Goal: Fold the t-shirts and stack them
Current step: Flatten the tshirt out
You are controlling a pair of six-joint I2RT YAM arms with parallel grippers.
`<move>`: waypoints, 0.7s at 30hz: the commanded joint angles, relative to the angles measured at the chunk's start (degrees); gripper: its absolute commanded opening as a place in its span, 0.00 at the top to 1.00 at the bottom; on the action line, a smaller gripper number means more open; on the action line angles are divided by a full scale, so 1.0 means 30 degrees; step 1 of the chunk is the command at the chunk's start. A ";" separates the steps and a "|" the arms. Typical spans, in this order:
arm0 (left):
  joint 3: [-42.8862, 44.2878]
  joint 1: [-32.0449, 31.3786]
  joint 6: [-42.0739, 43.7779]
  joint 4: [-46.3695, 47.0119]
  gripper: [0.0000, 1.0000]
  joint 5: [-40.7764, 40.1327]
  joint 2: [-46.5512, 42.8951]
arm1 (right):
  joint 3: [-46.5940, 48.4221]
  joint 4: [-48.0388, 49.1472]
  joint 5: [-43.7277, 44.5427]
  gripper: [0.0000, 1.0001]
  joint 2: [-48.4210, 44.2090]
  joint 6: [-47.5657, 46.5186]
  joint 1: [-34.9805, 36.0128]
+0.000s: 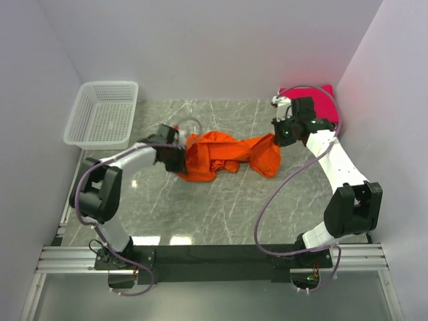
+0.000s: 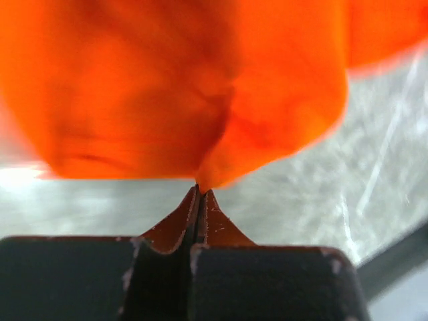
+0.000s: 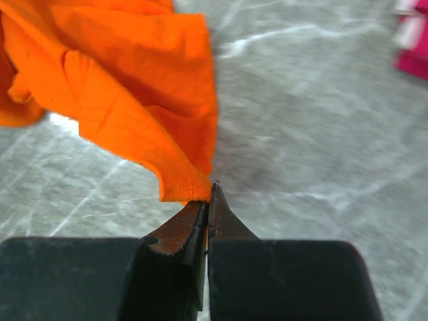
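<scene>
Crumpled orange t-shirt (image 1: 224,156) slung across the veined grey marble table (image 1: 221,207), left tool (image 1: 179,159) clenched on one edge, right tool (image 1: 277,137) pinching its stitched hem, folded crimson shirts (image 1: 321,100) far right.

Evenly bright; orange t-shirt (image 2: 167,87) blurred in left wrist view.
</scene>
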 commanded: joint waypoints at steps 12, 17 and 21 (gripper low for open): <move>1.0676 0.6629 1.0898 -0.4271 0.99 -0.4327 -0.3978 | 0.7391 -0.0973 0.2124 1.00 -0.2565 -0.2275 -0.3687; 0.9479 0.7539 1.0841 -0.2106 0.99 -0.4327 -0.7784 | 0.7543 0.0197 0.3442 1.00 -0.5199 -0.2744 -0.4127; 0.8394 0.7775 1.0519 0.0179 0.99 -0.4562 -1.0713 | 0.7659 0.1281 0.4203 1.00 -0.6901 -0.2775 -0.4127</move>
